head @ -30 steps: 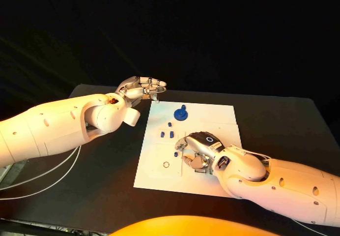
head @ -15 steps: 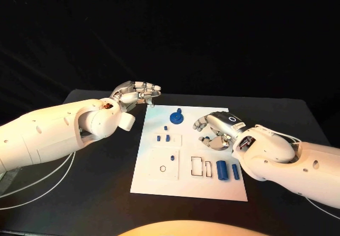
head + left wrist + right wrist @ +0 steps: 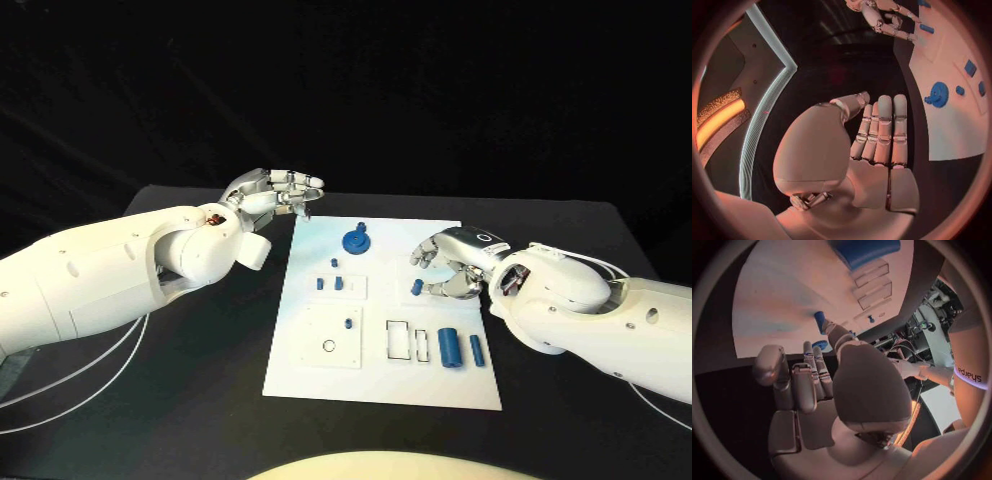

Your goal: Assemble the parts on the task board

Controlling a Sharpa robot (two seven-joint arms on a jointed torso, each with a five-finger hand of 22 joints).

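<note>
The white task board (image 3: 378,375) lies mid-table. A blue toothed disc (image 3: 353,240) sits near its far edge, also in the left wrist view (image 3: 937,94). Small blue pegs (image 3: 330,283) stand below the disc, and two blue cylinders (image 3: 451,346) lie by empty slots (image 3: 410,341). My right hand (image 3: 450,262) hovers over the board's right side, fingers curled, not yet gripping the small blue part (image 3: 417,287) at its thumb tip. My left hand (image 3: 274,190) hangs off the board's far left corner, fingers curled in on nothing (image 3: 879,135).
The black table (image 3: 188,400) surrounds the board, with bare room on both sides. White cables (image 3: 87,375) trail under my left arm. A round hole (image 3: 330,346) sits in the board's near left panel.
My right hand has left the near slots and moved to the board's far right side, uncovering the two blue cylinders. The left hand has barely moved.
</note>
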